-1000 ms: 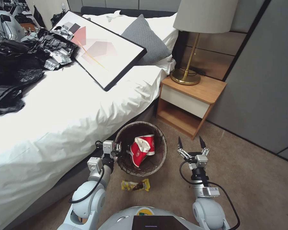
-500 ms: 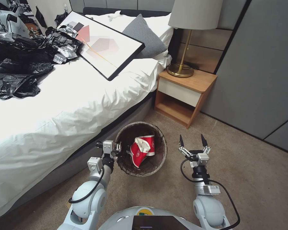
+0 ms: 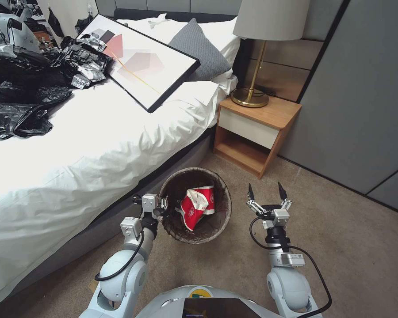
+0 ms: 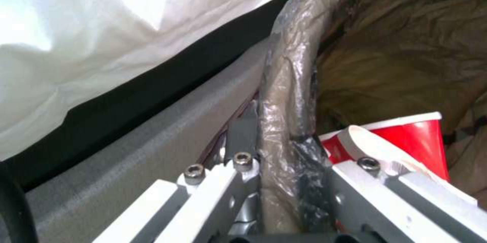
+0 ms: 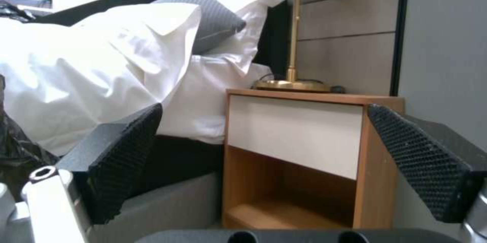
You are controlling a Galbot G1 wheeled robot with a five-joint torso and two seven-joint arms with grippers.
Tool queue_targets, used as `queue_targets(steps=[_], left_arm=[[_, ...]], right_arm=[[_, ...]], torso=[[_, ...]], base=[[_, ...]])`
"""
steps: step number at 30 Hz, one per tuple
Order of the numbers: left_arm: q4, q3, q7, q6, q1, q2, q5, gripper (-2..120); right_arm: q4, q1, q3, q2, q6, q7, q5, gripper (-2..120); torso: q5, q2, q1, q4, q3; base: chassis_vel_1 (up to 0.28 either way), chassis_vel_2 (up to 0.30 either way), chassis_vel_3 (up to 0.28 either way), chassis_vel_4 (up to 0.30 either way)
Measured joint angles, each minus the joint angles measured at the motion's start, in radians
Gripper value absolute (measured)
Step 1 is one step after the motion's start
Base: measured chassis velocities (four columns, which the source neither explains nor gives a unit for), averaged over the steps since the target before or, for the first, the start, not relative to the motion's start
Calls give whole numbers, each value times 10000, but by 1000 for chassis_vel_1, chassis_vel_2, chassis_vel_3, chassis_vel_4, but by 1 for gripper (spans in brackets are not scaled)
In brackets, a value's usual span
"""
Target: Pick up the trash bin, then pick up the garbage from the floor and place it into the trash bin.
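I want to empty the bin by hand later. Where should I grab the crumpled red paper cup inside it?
Take the red paper cup by its upturned white rim, coming straight down through the open top of the trash bin. The cup leans crushed against the liner, so its sides are probably hard to pinch. The left gripper clamps the left rim.

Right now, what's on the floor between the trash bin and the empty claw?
Nothing: in the head view, bare carpet separates the trash bin from the open right claw.

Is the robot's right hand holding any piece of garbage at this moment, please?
No, the right hand hangs open and empty above the carpet beside the trash bin, its fingers spread with nothing between them.
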State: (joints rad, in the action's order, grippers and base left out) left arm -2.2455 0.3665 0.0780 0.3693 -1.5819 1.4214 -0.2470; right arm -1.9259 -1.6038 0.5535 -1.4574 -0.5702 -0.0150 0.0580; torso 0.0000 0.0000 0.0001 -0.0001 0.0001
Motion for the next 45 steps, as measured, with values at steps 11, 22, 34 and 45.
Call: queue_targets(steps=[11,22,34,45], left_arm=[[-14,-12,-17,-9,-4,3,8,0],[-70,-59,-14,-11,-145,-47,34,0],[-88,-162,-163,-74,-389,-191,6,0],[-93,-159,-223,-158,-397,-211,143,0]], right_arm=[[-112,134,14,40,174,-7,2,96],[-161,274,7,103,362,-15,2,96],[-145,381,-43,146,444,-19,2,98],[-90,476,-34,191,660,-64,-175,100]], torso=[[0,0,0,1,0],[0,0,0,1,0],[0,0,0,3,-1],[-1,0,0,-1,-1]], base=[[16,16,16,15],[83,81,95,88],[125,125,123,120],[32,33,31,29]])
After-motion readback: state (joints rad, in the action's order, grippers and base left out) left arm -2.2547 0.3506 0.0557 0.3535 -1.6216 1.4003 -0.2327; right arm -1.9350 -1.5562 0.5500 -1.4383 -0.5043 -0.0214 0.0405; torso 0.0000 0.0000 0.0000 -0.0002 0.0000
